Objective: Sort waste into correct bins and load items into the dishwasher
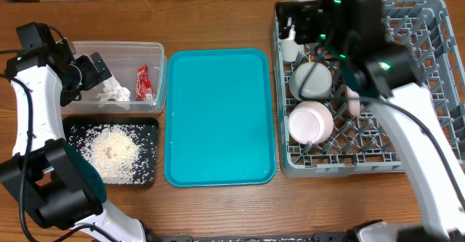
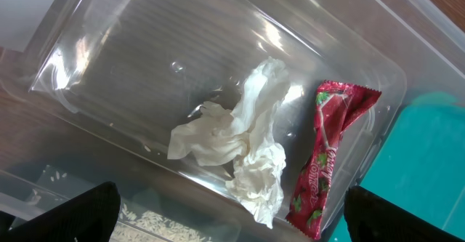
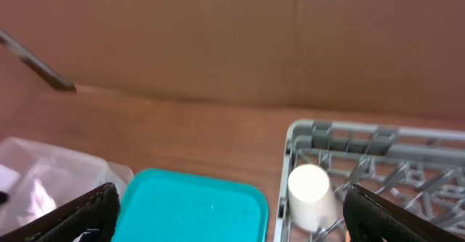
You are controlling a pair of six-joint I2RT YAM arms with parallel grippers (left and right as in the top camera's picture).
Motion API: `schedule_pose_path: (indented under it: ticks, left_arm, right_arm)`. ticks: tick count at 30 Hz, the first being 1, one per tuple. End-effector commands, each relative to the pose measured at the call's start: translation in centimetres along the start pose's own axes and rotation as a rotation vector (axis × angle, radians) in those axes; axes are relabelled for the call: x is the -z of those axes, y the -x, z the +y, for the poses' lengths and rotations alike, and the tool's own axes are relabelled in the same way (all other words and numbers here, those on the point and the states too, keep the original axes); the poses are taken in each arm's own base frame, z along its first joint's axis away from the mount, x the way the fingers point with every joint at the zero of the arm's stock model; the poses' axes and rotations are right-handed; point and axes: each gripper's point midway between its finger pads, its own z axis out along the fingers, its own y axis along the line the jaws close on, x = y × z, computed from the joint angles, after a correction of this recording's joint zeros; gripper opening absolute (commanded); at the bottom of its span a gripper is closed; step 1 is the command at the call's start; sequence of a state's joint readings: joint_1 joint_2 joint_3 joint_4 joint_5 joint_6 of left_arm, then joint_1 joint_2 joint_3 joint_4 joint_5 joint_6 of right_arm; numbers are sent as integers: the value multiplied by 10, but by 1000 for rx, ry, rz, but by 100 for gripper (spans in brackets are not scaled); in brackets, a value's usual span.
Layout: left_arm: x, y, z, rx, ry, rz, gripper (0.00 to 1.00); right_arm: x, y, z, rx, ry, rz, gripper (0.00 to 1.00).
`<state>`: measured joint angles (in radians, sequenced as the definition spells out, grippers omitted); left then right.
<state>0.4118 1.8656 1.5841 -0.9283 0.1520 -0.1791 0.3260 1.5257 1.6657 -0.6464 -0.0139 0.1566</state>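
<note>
Tub (image 1: 120,47): your left tool (image 1: 100,71) hangs released over tissue (image 2: 247,147), wrapper (image 2: 327,155).
Rack (image 1: 436,129): your right tool (image 1: 304,25), released, by cup (image 3: 309,191).

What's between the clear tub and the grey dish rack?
The teal tray, lying flat between clear tub and dish rack; the overhead view shows it.

Your clear tub (image 1: 116,45) holds crumpled tissue (image 2: 243,151) and red wrapper (image 2: 328,155); black tray (image 1: 150,128) holds rice (image 1: 110,152); grey rack (image 1: 349,168) holds grey-white bowl (image 1: 312,80), pink bowl (image 1: 311,122), white cup (image 3: 309,191).
</note>
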Motion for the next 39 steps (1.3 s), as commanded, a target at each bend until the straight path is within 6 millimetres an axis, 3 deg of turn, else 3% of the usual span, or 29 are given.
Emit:
schedule_pose_path:
  ticks: [1,6,17,24,29,39]
  left_arm:
    - [16,7,-9,-38,-7,-44,100]
    - [16,7,-9,-38,-7,-44,100]
    - [16,7,-9,-38,-7,-44,100]
    - [16,7,-9,-38,-7,-44,100]
    - [16,7,-9,-38,-7,-44,100]
    - [16,7,-9,-38,-7,-44,100]
  right_arm:
    - [41,13,-5,1,-24,-79,100]
    - [71,-7,-13,-1,-37,-92,100]
    - [114,-103,-40,-5,-22,-280,100]
    - [139,-164,-78,-60,-74,-436,100]
    - [145,-178,-88,-60,-89,-525,100]
    - [142,-198,-89,-47,-54,-615,100]
